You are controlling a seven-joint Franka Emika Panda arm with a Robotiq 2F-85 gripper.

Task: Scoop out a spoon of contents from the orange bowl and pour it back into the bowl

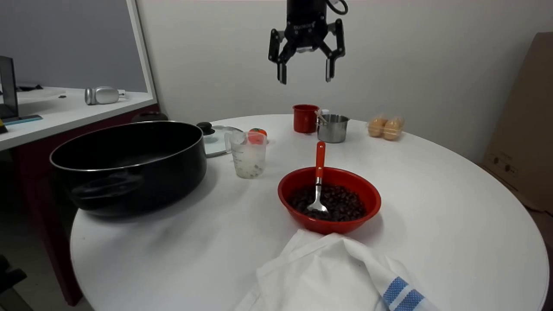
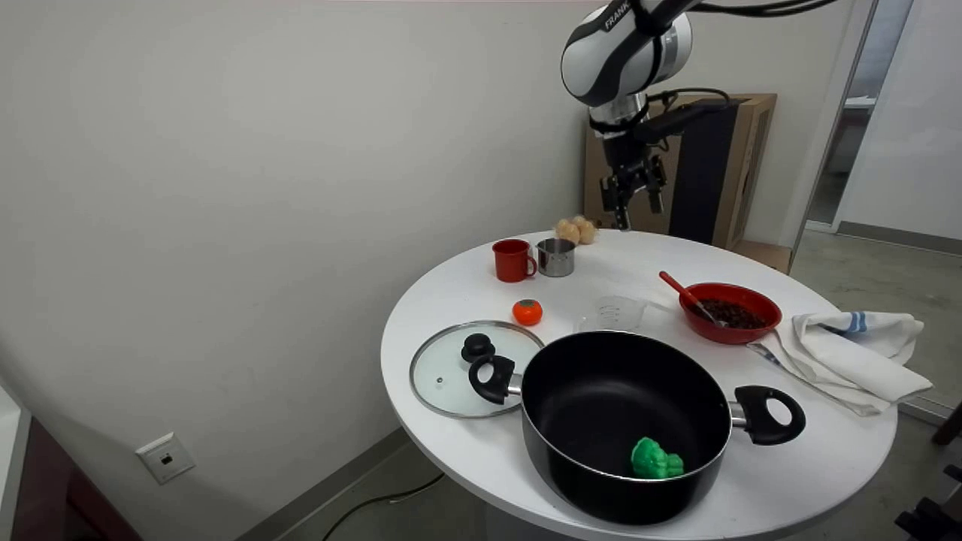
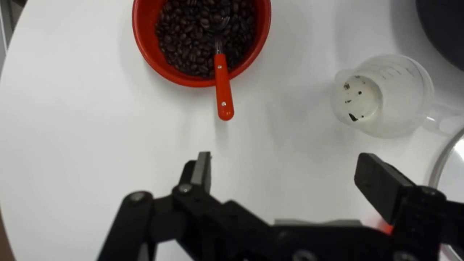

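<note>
Orange bowl [image 1: 358, 183] stood upright on the white worktop [image 1: 432, 207], a heap of dark brown beans [image 3: 188, 43] inside it. Spoon [image 1: 319, 170] rested in the bowl, tilted: silver scoop end down among the beans, red-orange handle slanting over the rim with its tip out past it. Hand [image 1: 306, 77] hung in the air, higher than the bowl and well apart from both bowl and spoon; its two fingers were spread wide. White cloth [image 1: 324, 272] with blue stripes lay rumpled just beside the bowl, on the side opposite the spoon's handle; observer could not tell whether cloth and bowl touched. Clear measuring cup [image 1: 249, 159] stood upright near the bowl, a few dark specks [image 3: 352, 117] at its bottom. Black pot [image 1: 173, 188] sat farther from the bowl, on the same side as the measuring cup, with a green object [image 2: 655, 460], kind unclear, inside. Glass lid [image 2: 451, 368] with black knob lay flat, farther from the bowl than the measuring cup; round orange-red fruit [image 2: 527, 313] near the lid, likewise. Red mug [image 1: 305, 120] and steel cup [image 1: 334, 131] stood side by side, well apart from the bowl, on the side its spoon handle leaned toward. Tan rounded things [image 1: 392, 129] in clear wrap lay near the steel cup, also well apart from the bowl.
</note>
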